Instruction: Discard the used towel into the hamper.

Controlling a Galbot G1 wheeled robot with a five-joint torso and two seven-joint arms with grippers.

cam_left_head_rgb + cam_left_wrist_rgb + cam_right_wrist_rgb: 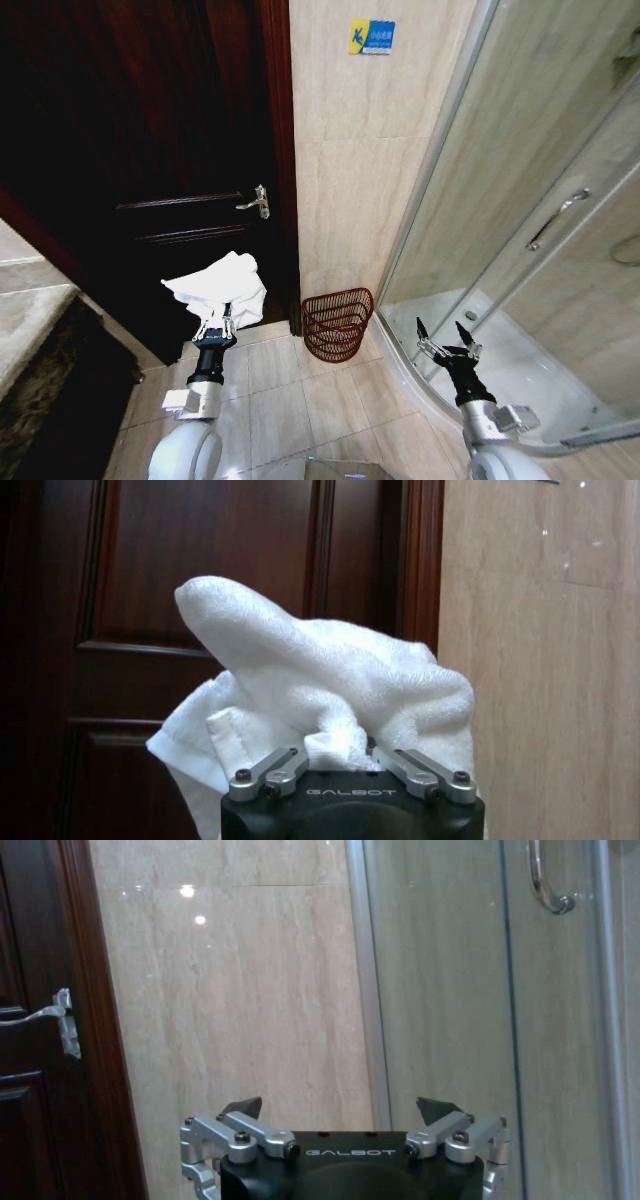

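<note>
A crumpled white towel (222, 285) hangs bunched in my left gripper (216, 325), which is shut on it and held up in front of the dark wooden door. Through the left wrist camera the towel (320, 675) billows above the closed fingers (285, 765). The hamper (337, 322), a small red-brown wire basket, stands on the tiled floor against the beige wall, to the right of the towel and lower. My right gripper (447, 338) is open and empty, raised near the shower's curved threshold; its spread fingertips (243, 1108) point at the wall.
The dark door (150, 170) with a metal handle (256, 203) fills the left. A glass shower enclosure (520, 200) with a handle bar stands at the right. A stone counter edge (30, 320) lies at far left. Beige floor tiles (290, 390) lie between my arms.
</note>
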